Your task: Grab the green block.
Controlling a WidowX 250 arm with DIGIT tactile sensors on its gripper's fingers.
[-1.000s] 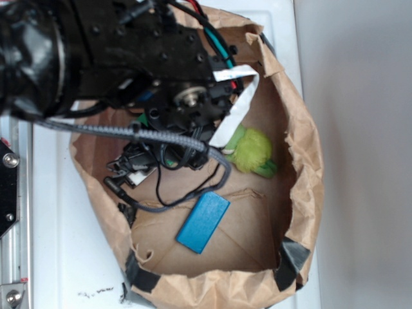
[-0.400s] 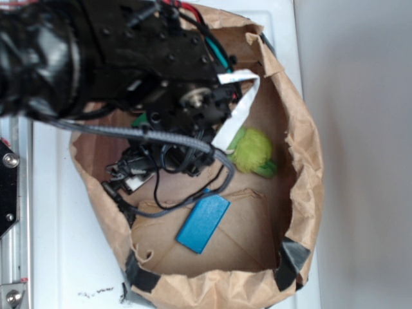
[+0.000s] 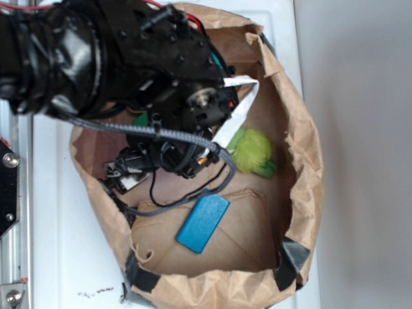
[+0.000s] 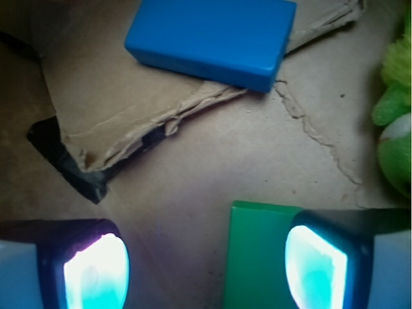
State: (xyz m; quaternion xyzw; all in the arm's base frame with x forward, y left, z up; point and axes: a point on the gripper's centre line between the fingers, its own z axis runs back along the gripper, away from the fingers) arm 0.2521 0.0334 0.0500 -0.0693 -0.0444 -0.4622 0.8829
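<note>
The arm is swinging toward three o'clock over the paper bag (image 3: 302, 148), bringing the gripper (image 4: 206, 261) above the green block (image 4: 257, 257). Jaws are spread, empty, one fingertip (image 4: 315, 267) overlapping the block; the blue block (image 4: 212, 38) is lying at six o'clock.

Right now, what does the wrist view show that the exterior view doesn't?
Only the wrist view shows the gripper open, with the green block between its fingertips, partly under the right one. Only the exterior view shows the whole paper bag and the black arm hiding that block. Both show the blue block and the green plush toy.
</note>
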